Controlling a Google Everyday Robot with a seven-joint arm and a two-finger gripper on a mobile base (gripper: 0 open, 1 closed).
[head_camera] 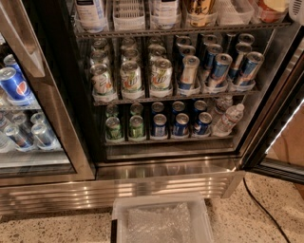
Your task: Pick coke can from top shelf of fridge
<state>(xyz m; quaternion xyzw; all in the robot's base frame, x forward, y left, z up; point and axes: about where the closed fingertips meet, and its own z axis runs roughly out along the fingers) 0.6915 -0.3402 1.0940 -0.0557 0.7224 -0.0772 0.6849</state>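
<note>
The fridge stands open in front of me, with a black interior and a stainless ribbed base. The top shelf runs along the upper edge of the view, a wire rack holding clear plastic lane trays and bottle bottoms. The red coke can shows partly, in the rightmost tray. Below are green-and-white 7up cans and blue-and-silver cans. My gripper is partly in view.
The lowest shelf holds small green cans, blue cans and water bottles. The open glass door hangs at the right. A closed door with Pepsi cans is at the left. A clear plastic bin and a black cable lie on the floor.
</note>
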